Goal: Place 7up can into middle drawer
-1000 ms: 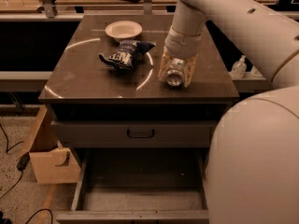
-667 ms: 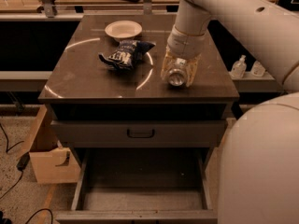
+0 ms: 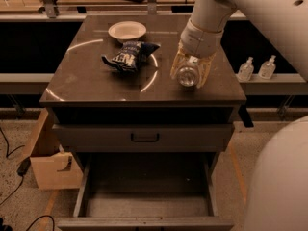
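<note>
And there was the gripper [image 3: 188, 79], down over the right side of the dark cabinet top [image 3: 86, 81], its pale fingers [image 3: 175, 67] clasped on either flank of the 7up can [image 3: 187, 74], which lay tipped with its silver end facing the camera, well right of the dark blue chip bag [image 3: 129, 56] and the white bowl [image 3: 127, 31]. Below, the middle drawer [image 3: 144, 207] stood pulled wide open, its bare grey floor showing, under the closed drawer front [image 3: 96, 137] with its black loop handle [image 3: 145, 137].
</note>
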Robot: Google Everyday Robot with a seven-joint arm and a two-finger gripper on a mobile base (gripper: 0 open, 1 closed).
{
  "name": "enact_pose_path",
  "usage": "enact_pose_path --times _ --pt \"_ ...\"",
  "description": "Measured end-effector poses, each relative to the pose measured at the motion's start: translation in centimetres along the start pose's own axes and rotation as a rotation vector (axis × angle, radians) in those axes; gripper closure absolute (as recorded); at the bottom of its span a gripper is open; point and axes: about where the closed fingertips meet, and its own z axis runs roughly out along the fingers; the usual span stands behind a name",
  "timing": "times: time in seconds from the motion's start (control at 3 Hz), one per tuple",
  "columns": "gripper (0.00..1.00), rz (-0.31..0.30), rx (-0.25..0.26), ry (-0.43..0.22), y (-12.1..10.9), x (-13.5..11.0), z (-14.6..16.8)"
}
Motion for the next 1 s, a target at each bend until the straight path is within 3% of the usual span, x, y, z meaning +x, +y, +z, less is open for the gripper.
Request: enact_pose_path --times 0.33,0.67,1.0 --pt "1.0 0.0 0.0 0.0 0.0 0.0 0.0" --pt "1.0 -0.024 0.007 0.005 0.2 -1.7 -0.1" --pt "1.0 -0.077 0.069 0.007 0.5 -7.5 -0.8"
